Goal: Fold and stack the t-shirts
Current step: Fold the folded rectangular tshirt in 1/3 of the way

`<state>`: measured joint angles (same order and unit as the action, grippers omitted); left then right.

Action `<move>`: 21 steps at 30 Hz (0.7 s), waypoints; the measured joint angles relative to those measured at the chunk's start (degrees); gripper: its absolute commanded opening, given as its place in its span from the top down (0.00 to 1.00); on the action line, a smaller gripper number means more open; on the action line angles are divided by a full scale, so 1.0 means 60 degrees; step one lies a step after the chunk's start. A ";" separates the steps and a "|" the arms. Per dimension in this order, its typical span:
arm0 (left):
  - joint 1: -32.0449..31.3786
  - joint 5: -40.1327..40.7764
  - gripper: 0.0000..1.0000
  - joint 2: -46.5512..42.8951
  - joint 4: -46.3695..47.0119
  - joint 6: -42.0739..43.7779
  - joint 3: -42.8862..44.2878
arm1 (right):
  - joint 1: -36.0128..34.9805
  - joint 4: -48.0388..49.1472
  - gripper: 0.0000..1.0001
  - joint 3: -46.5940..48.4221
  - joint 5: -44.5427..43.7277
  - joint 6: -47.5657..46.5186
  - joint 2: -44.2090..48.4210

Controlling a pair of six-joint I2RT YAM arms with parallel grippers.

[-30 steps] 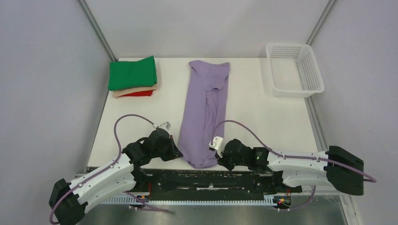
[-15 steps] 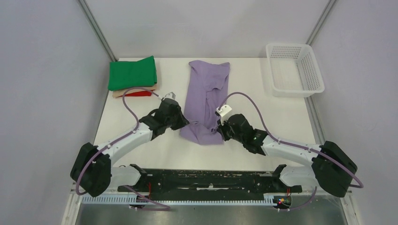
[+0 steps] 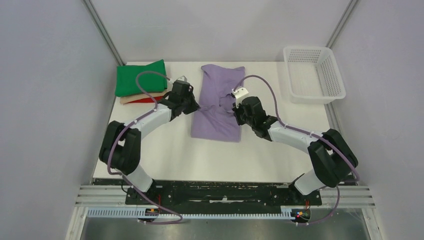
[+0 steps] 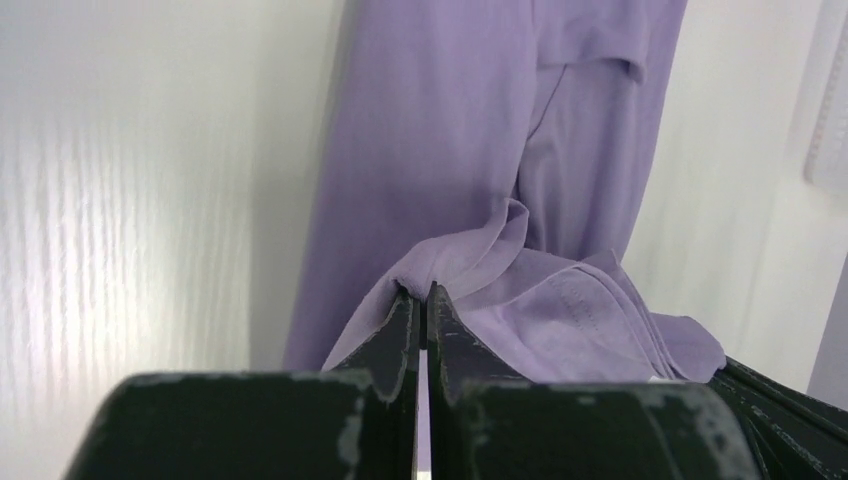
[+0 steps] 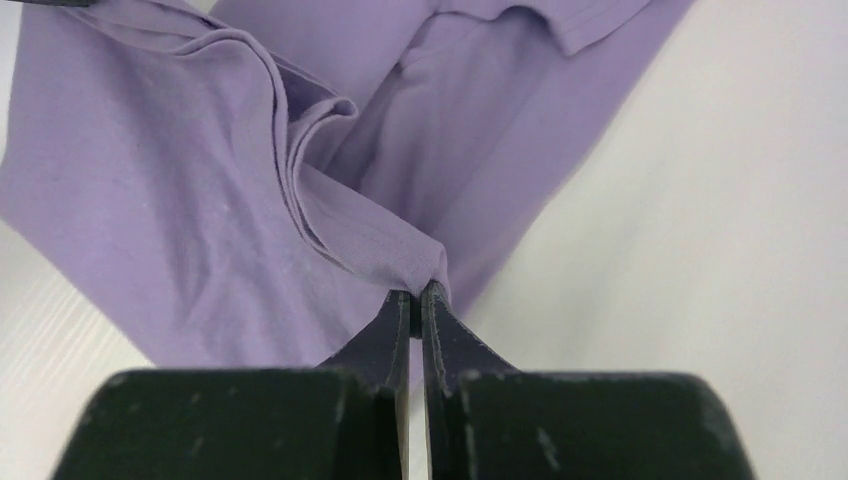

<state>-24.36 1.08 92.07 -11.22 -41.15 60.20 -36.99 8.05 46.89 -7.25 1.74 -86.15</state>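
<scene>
Tabletop (image 3: 280,145): green stack (image 3: 141,78) overhead only

You find no text, brand, number or sign that can be read in any of the three views. In the left wrist view a faint rectangular patch shows through the lavender t-shirt (image 4: 583,300), but it is too blurred for you to make out any letters.

Lavender t-shirt (image 3: 216,126): near hem has been carried from the near edge of the table (image 3: 165,150) toward the far edge, so the length is now doubled over. Left pincer (image 3: 196,106) and right pincer (image 3: 235,110): advanced likewise, clamped on the hem.
</scene>
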 measured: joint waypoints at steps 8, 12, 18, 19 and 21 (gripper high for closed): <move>0.0288 -0.0583 0.97 0.1712 0.0106 0.0492 0.1628 | 0.0871 0.0007 1.00 0.0758 0.0317 -0.0055 -0.0947; 0.0426 -0.0831 0.95 0.2284 0.0076 0.0554 0.2076 | 0.1129 0.0004 0.99 0.1035 0.0565 -0.0058 -0.1402; 0.0561 -0.1024 0.78 0.2991 -0.0029 0.0597 0.2685 | 0.1399 0.0018 0.95 0.1406 0.0852 -0.0047 -0.2080; 0.0572 -0.1020 0.71 0.3096 -0.0047 0.0630 0.2772 | 0.1435 0.0033 0.93 0.1450 0.0878 -0.0044 -0.2189; 0.0605 -0.1024 0.48 0.3260 -0.0113 0.0710 0.2911 | 0.1504 0.0076 0.77 0.1555 0.0918 -0.0025 -0.2430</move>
<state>-20.73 -5.06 111.63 -11.90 -36.88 77.67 -27.97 8.51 56.23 -1.74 1.58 -100.73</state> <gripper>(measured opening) 0.242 0.063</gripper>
